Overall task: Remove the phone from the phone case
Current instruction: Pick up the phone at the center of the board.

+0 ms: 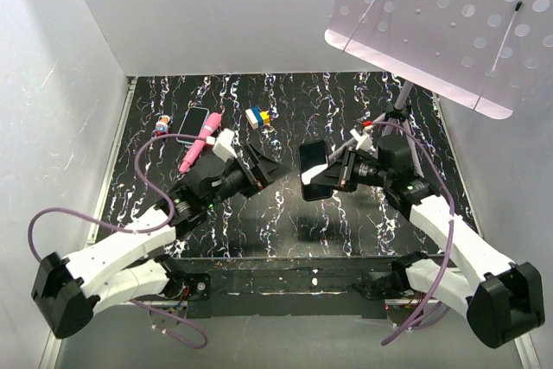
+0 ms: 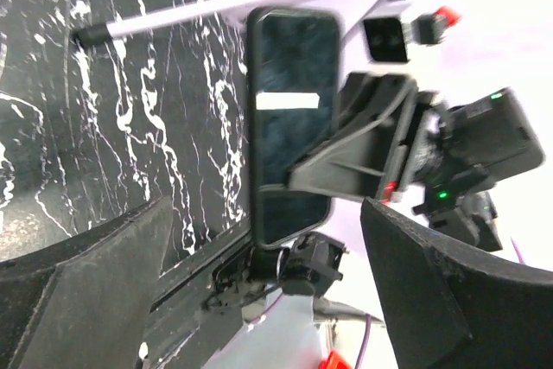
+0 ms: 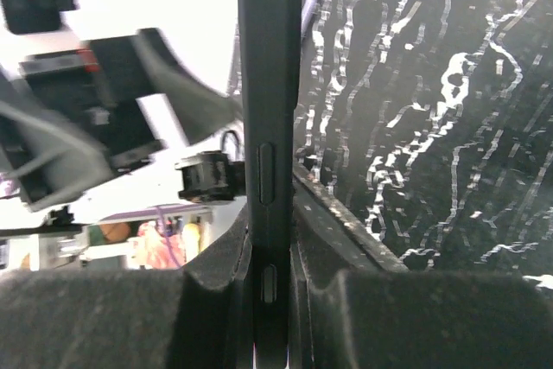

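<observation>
The right gripper (image 1: 329,176) is clamped on the phone (image 1: 311,158) and holds it upright above the marbled table (image 1: 259,222). The left gripper (image 1: 271,170) faces the screen, splayed wide and not touching it. Beyond the left fingers lie a pink pen (image 1: 200,143) and a blue-yellow block (image 1: 257,116). A stand pole (image 1: 398,110) rises behind the right.

You see phone (image 2: 292,118) screen glossy, dark glass, light bar reflected in it; its edge smooth, matt black, plastic look. On right gripper fingers (image 3: 104,317): matt black, grainy, rough to your eye. Tabletop (image 1: 285,222) black marble print, white veins, slight sheen. Perforated panel (image 1: 432,15) white, smooth, matt.
</observation>
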Robot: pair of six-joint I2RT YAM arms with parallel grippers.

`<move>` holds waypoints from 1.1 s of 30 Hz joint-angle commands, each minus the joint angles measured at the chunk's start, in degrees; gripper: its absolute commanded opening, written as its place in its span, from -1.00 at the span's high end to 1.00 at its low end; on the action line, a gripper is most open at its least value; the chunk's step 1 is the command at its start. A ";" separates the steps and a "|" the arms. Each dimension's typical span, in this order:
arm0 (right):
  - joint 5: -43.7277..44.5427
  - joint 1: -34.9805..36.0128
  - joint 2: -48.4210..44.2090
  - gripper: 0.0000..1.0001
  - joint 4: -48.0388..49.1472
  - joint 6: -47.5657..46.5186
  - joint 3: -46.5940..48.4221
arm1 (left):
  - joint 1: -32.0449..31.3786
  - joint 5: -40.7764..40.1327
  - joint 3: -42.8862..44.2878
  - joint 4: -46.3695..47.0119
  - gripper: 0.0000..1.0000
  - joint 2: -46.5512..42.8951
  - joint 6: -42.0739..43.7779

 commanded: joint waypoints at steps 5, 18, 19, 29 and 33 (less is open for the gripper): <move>-6.67 -3.90 -8.58 0.97 14.53 16.39 -0.79 | -1.79 19.72 2.54 21.51 -0.84 13.81 0.77; -4.20 -3.98 -12.01 0.97 20.78 22.65 -4.32 | -4.43 24.12 -0.96 44.03 0.44 21.83 -8.73; -4.29 -3.98 -12.01 0.97 20.78 22.65 -4.23 | -4.43 24.12 -1.14 44.21 0.64 21.74 -8.64; -8.77 -4.60 -7.89 0.19 11.23 11.78 3.40 | -4.43 28.07 1.93 35.53 1.00 18.93 -0.92; -12.54 -4.86 -3.58 -0.04 4.53 4.82 9.03 | -4.43 33.16 3.95 32.18 1.00 18.57 2.95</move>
